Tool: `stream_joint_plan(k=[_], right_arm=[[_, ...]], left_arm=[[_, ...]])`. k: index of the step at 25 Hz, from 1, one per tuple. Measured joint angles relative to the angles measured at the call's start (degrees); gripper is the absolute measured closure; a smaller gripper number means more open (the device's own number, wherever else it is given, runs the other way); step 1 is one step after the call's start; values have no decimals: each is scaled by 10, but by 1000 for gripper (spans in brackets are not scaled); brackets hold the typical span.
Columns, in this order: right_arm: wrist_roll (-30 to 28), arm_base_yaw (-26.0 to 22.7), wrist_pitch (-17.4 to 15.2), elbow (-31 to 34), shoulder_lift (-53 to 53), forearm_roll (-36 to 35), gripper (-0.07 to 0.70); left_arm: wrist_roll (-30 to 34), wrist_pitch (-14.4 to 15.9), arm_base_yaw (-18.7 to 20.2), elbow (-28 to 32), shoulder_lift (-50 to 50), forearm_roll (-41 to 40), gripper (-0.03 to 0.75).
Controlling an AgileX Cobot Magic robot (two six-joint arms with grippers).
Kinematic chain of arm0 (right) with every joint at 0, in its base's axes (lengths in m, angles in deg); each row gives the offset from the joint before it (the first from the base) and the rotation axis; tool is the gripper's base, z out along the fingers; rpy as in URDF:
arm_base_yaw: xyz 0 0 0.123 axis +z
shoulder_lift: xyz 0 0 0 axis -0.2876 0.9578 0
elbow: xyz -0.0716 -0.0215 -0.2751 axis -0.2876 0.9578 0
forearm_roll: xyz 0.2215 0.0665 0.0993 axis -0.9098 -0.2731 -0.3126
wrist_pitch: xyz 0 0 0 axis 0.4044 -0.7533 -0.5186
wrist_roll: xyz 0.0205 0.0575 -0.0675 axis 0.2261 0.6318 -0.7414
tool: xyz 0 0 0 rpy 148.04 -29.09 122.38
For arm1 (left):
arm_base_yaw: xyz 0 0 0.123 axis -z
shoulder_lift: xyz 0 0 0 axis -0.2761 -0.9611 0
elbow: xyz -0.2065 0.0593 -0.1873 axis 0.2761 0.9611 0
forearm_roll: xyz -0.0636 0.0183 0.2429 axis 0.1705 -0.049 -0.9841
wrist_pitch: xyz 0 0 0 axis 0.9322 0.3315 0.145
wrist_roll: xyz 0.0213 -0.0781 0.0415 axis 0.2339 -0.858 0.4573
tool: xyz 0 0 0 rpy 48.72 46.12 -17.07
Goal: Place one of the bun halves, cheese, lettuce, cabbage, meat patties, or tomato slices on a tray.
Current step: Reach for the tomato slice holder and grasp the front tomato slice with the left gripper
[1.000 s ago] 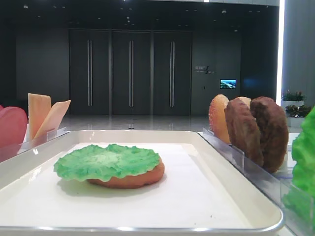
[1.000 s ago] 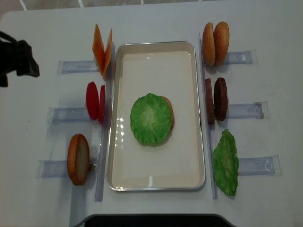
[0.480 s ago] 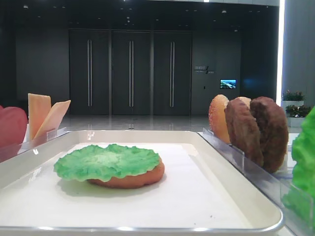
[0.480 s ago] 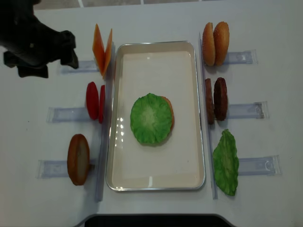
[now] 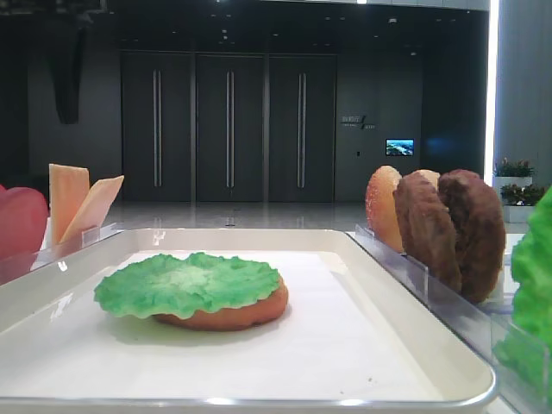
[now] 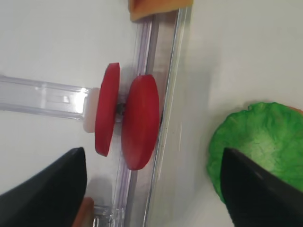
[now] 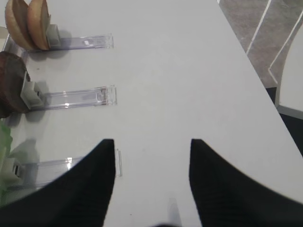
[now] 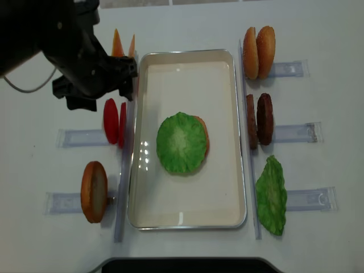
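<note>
Two red tomato slices [image 6: 139,120] stand on edge in a clear rack [image 6: 42,97] just left of the white tray [image 8: 187,219]. My left gripper [image 6: 152,158] hangs open above them, both slices ahead of the gap and its fingers [image 6: 47,189] wide apart. From overhead the left gripper [image 8: 101,94] sits over the rack between the cheese [image 8: 116,41] and the tomato slices [image 8: 114,121]. A green lettuce leaf [image 8: 181,142] lies on a bun half [image 5: 233,315] in the tray. My right gripper [image 7: 151,142] is open over bare table.
Right of the tray stand two bun halves [image 8: 259,52], two meat patties [image 8: 260,118] and a green leaf [image 8: 271,195] in clear racks. Another bun half [image 8: 94,191] stands at the front left. The black left arm [image 8: 45,34] covers the back left corner.
The left arm has swung in from the far left edge to above the tomato rack, now hiding part of the cheese. Its jaws stayed open. Nothing on the tray moved.
</note>
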Motion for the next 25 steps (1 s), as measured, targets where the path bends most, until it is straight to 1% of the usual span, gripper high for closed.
stream_joint_plan(k=[3,9,12,18,20,21,23,25], right_arm=[[0,0,0,0,0,0,286],[0,0,0,0,0,0,286],[0,0,0,0,0,0,286],[0,0,0,0,0,0,286],[0,0,0,0,0,0,286],[0,0,0,0,0,0,286],[0,0,0,0,0,0,286],[0,0,0,0,0,0,286]], left_arm=[[-5,-16,1,0,-22,-1,53],[-9,-58,1,-2,-61,-2,71],[-10,-71,1,-2,-81,-2,71],[-10,-72,1,-2,-114,-12,74],[-10,-67,1,-2,-124,-19,99],[-10,-61,1,-2,-128,-21,135],[-10,-45,1,-2,-134,-26,267],[-10,-34,1,-2,-135,-31,493]])
